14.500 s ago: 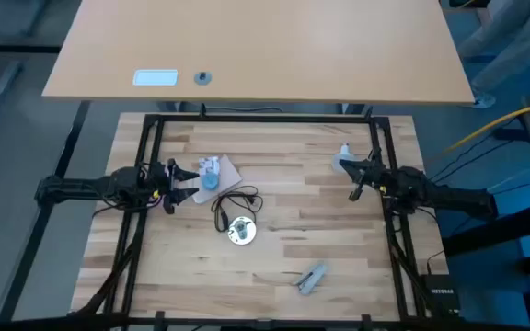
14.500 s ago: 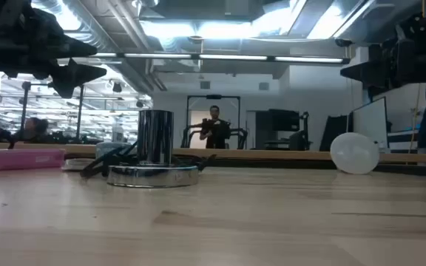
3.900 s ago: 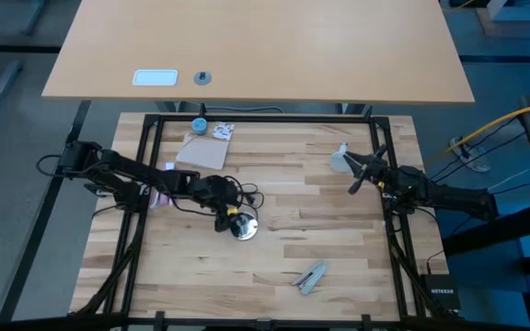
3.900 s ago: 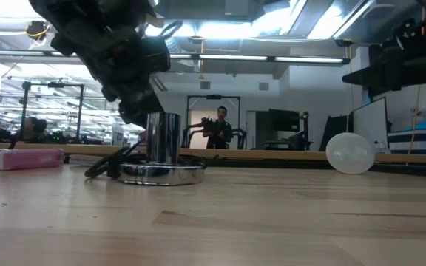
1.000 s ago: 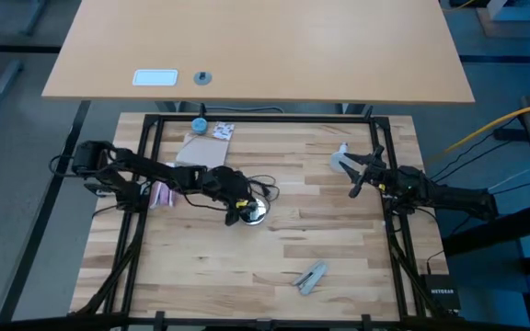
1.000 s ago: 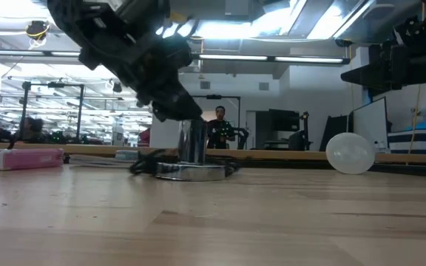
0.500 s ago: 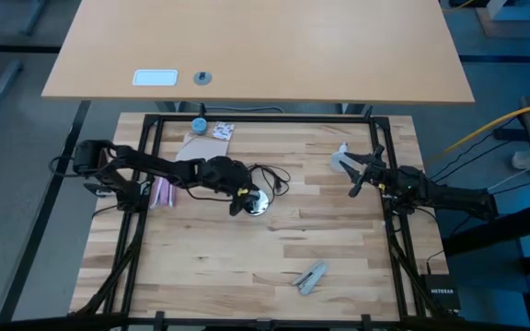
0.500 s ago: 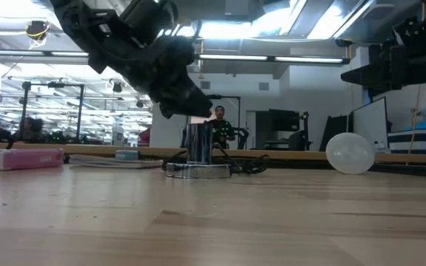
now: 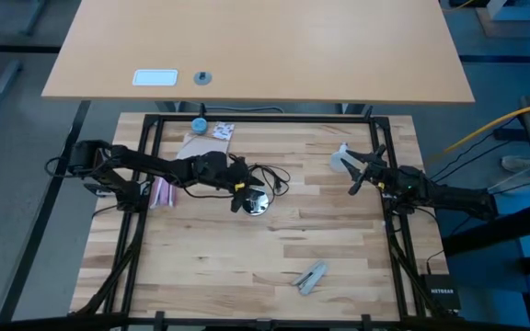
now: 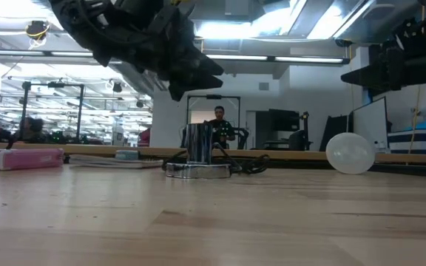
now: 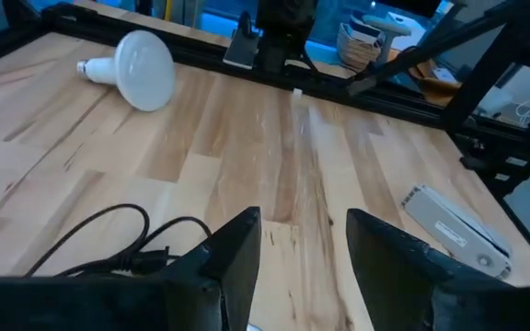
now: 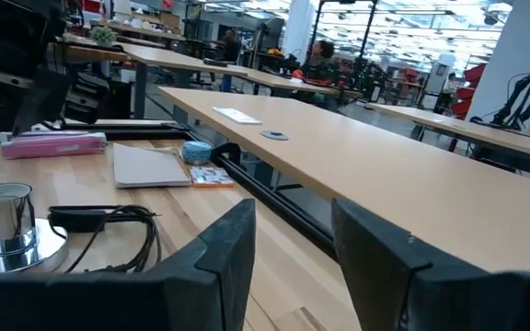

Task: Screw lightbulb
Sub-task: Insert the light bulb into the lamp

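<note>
The table [image 9: 329, 230] is pale butcher-block wood, smooth with a faint sheen. The socket [image 10: 197, 157] is mirror-bright metal with a matt black cord [image 9: 272, 175]. The lightbulb [image 11: 145, 67] looks frosted white, the grippers' fingers [image 11: 237, 257] matt black.

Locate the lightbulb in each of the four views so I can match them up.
High view: the lightbulb lies near the table's right edge, at the right claw.
Low view: white globe at right, resting on the tabletop.
Left wrist view: lying on its side at upper left.
Right wrist view: not in it.
Shared landmark: the chrome socket base with its black cord.
</note>
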`<act>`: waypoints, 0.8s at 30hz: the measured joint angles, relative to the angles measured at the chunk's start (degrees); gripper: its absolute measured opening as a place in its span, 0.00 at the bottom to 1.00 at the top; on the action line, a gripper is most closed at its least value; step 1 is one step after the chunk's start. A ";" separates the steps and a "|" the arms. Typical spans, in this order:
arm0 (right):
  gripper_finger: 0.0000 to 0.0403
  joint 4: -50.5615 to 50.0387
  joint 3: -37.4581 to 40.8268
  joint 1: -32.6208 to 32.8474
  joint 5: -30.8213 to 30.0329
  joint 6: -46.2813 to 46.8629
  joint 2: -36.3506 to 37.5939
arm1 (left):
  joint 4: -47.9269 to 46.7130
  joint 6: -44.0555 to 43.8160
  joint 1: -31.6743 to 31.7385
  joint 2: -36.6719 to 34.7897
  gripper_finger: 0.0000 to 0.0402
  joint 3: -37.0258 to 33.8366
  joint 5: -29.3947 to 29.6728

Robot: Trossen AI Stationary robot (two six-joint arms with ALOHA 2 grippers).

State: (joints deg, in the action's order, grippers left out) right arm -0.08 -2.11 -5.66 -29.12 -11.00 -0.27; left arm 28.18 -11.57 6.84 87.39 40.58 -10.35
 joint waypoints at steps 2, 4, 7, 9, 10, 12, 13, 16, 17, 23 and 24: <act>0.37 0.00 0.00 0.01 -0.08 0.04 -0.01 | -0.13 0.00 0.07 0.00 0.39 0.00 0.02; 0.37 0.04 0.00 0.01 -1.03 0.07 0.00 | -0.22 0.00 0.07 0.00 0.39 0.00 0.02; 0.37 0.11 0.02 0.01 -1.85 0.06 0.00 | -0.20 0.17 0.07 0.00 0.39 0.00 0.02; 0.37 0.13 0.02 0.01 -1.84 0.04 -0.01 | 0.19 1.02 0.14 0.00 0.39 0.00 0.00; 0.37 0.14 0.02 -0.01 -1.85 0.04 0.00 | 0.22 1.48 0.26 0.00 0.39 0.00 0.00; 0.37 0.24 0.02 0.01 -1.90 0.04 0.00 | 0.55 1.61 0.63 0.00 0.39 0.00 0.02; 0.37 0.37 0.02 0.01 -2.08 0.02 0.00 | 0.87 1.57 0.87 0.00 0.39 0.00 0.01; 0.37 -0.78 -0.74 0.01 -3.37 -2.35 -0.01 | 1.35 1.55 1.82 -0.13 0.39 0.00 0.00; 0.37 -1.09 -1.37 0.01 -3.78 -3.77 -0.07 | 1.36 1.55 2.15 -0.15 0.39 0.00 0.01; 0.37 -0.22 -6.33 0.01 -6.43 -12.50 -0.04 | 1.27 1.55 3.79 -0.15 0.39 0.00 0.02; 0.37 -0.16 -6.97 0.01 -7.00 -13.86 -0.04 | 1.25 1.55 3.97 -0.15 0.39 0.00 0.02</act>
State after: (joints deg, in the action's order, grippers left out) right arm -0.23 -9.08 -5.65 -36.12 -24.87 -0.32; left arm 29.43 -10.02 10.82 87.24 40.58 -10.33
